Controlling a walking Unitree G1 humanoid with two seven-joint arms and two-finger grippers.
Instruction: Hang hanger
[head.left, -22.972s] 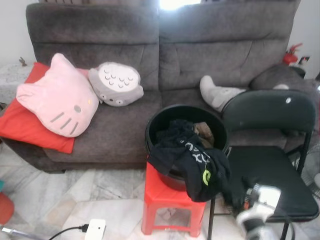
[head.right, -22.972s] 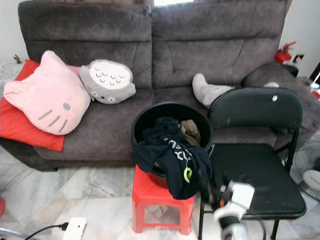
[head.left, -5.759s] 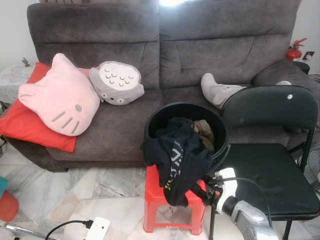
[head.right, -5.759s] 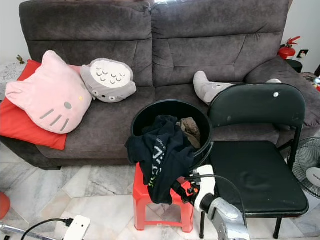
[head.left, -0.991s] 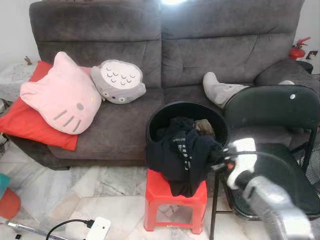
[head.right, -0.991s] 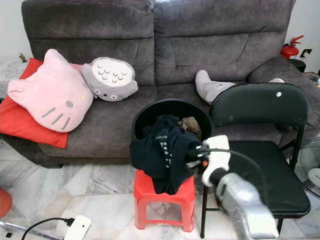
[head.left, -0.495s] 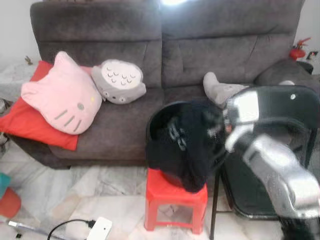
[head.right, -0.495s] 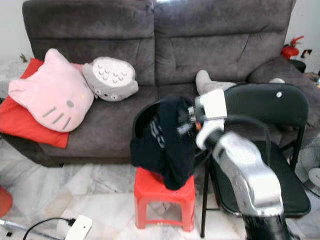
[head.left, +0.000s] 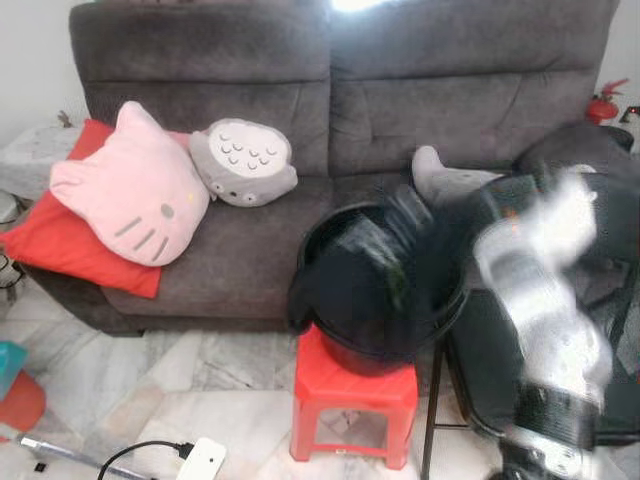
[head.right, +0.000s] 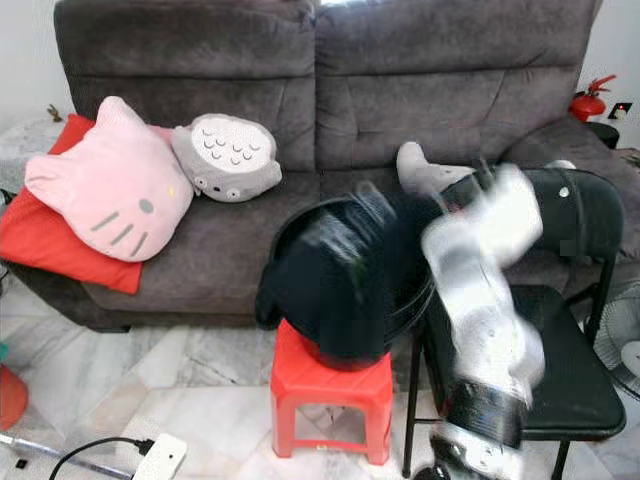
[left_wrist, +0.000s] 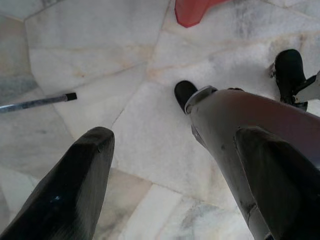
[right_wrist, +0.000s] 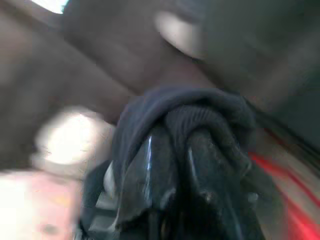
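A pink cushion (head.left: 130, 195) and a grey cushion (head.left: 245, 162) are seen on the sofa (head.left: 250, 90). A black garment (head.left: 365, 290) is draped over the bucket (head.left: 445, 300) on the red stool (head.left: 355, 400), clenched in the right gripper (right_wrist: 175, 155). The left gripper (left_wrist: 170, 195) is spread apart above the floor (left_wrist: 90, 60).

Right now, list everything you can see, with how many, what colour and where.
Sofa: one, dark grey, at the back.
Cushions: pink cat, grey owl, red, on the sofa's left.
Grey soft toy: one, on the sofa seat.
Bucket: one, black, on the stool.
Stool: one, red, on the floor.
Garment: one, black, lifted from the bucket.
Folding chair: one, black, right.
Right tool: shut on the garment.
Left tool: open, above the floor.
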